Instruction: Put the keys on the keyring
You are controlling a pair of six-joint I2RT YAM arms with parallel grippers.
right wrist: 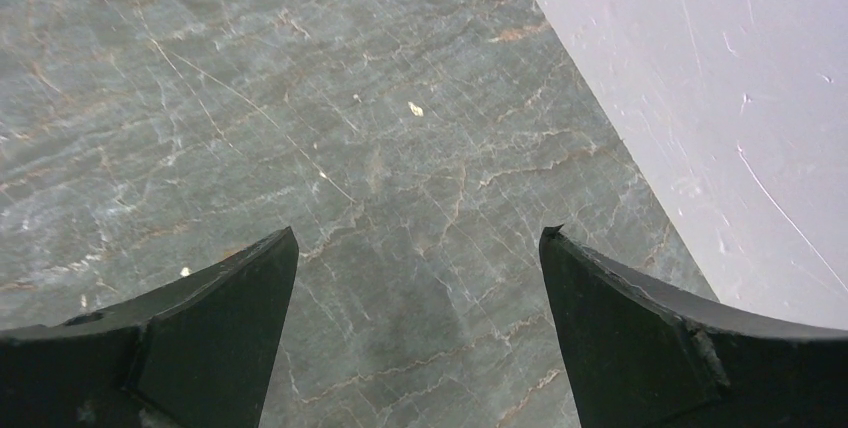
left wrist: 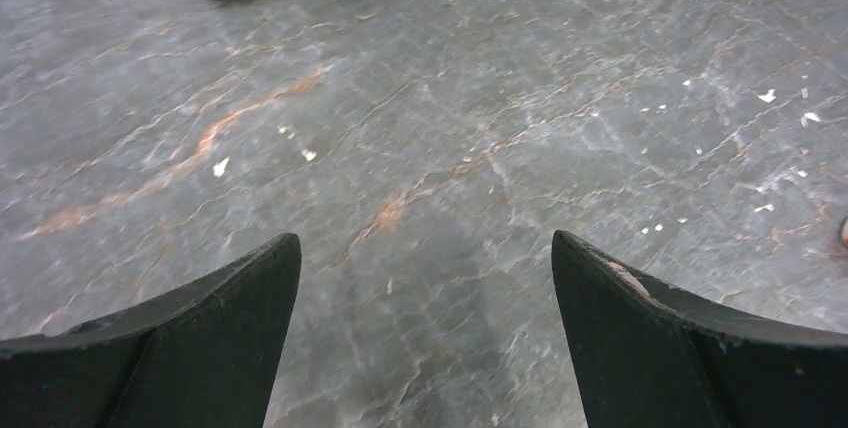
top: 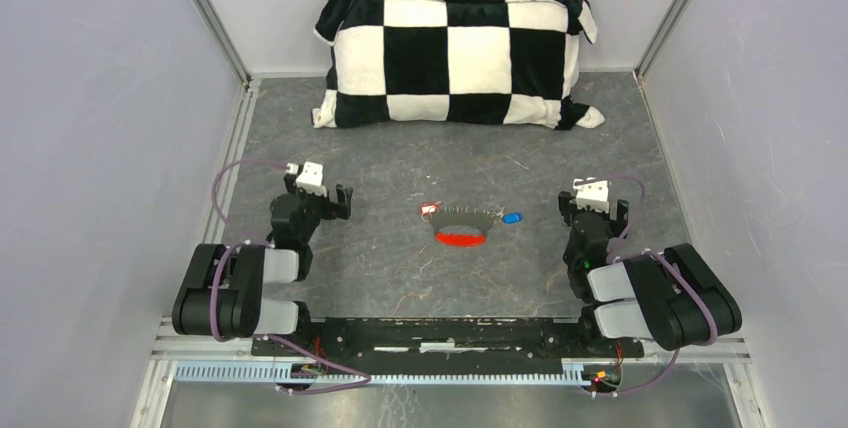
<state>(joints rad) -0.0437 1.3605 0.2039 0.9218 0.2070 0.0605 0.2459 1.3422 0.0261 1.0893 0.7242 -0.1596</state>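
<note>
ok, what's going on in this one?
Nothing is being handled yet. Both arms sit near their bases, with the left gripper and right gripper open and empty over the table. The keys lie in a small cluster mid-table between the arms. A checkered pillow sits at the far wall.

Keys [top: 465, 219] lie mid-worktop [top: 400, 163], between left hand [left wrist: 425, 244] and right hand [right wrist: 418, 236]; pillow [top: 455, 56] behind.

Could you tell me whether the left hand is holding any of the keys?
No, the left hand is open and empty above the grey marbled table, and the small silver keys lie apart from it.
</note>
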